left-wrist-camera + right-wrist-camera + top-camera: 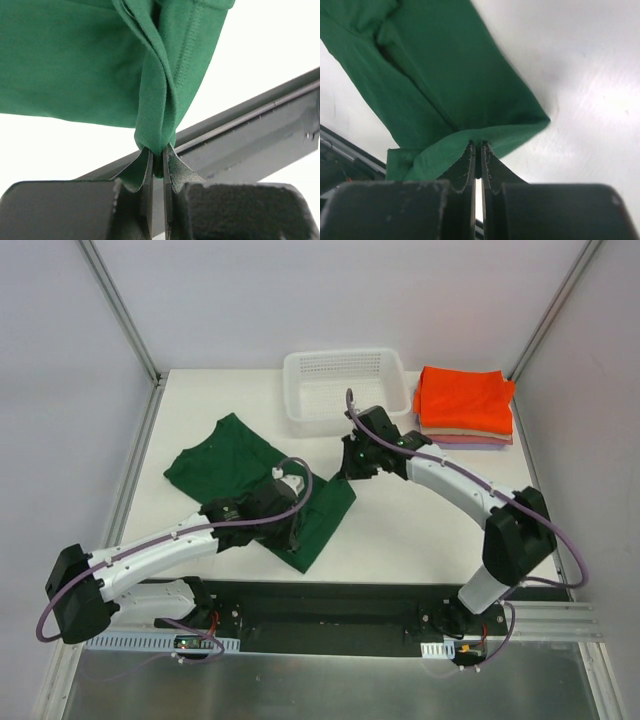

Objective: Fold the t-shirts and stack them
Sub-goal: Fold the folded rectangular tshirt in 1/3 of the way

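Green soft cloth: the green t-shirt (225, 465) lay partly spread on the table (400, 540), left of centre. We had the left tool (159, 162) clamped on a bunched hem and the right tool (477, 150) clamped on a corner. We judged it light, limp, best held at edges.

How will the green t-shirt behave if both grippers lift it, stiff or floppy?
Probably floppy: the green t-shirt bunches into folds where the left gripper pinches it. Likely sags between holds, as the right gripper clamps only an edge.
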`<state>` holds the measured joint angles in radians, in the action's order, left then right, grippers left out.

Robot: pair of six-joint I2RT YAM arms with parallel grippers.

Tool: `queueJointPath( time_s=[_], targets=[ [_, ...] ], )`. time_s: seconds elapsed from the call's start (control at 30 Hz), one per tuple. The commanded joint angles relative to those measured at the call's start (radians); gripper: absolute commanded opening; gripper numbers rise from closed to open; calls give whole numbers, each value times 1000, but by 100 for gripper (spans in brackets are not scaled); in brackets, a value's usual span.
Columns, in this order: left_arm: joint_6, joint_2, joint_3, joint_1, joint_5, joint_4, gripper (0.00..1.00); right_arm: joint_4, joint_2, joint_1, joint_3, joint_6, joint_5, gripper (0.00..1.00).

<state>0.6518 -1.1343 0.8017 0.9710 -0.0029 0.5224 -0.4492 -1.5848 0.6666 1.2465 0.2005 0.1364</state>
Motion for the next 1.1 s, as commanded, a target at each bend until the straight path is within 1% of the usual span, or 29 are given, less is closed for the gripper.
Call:
queueJointPath(
  time_s=[0.0,0.17,0.23,0.37,0.5,0.67,0.77,0.8,0.83,0.87,0.9,0.93,0.97,1.03,1.07],
  targets=[
    [12,67,-10,-101,-98,97,0,63,-133,28,184,-19,6,1],
    [-3,64,13,-196,-160,156,0,63,-289,39,379,-26,3,0],
    [-21,42,22,-238,-160,169,0,54,-340,41,447,-33,-6,0],
    [-3,-5,48,-296,-204,186,0,32,-444,41,566,-41,25,0],
    [9,-64,68,-333,-271,188,0,17,-521,42,633,-36,3,1],
    [19,-126,91,-371,-298,186,0,7,-601,42,700,-38,3,1],
    [16,-166,105,-382,-316,198,1,6,-647,42,735,-50,-11,2],
    [26,-182,111,-390,-336,212,12,6,-673,41,760,-64,-8,5],
    [29,-189,116,-394,-347,214,20,3,-687,41,777,-65,-4,9],
    [32,-196,126,-396,-365,220,30,0,-695,41,787,-65,-3,16],
    [43,-200,137,-396,-390,225,44,-3,-698,41,800,-65,5,23],
    [49,-199,152,-397,-413,229,54,-14,-696,41,810,-65,14,29],
    [57,-196,165,-397,-442,237,65,-17,-690,41,818,-70,28,42],
    [68,-183,198,-397,-485,258,73,-22,-657,42,808,-84,48,64],
    [68,-174,209,-397,-486,264,80,-20,-629,44,786,-91,49,71]
  ],
)
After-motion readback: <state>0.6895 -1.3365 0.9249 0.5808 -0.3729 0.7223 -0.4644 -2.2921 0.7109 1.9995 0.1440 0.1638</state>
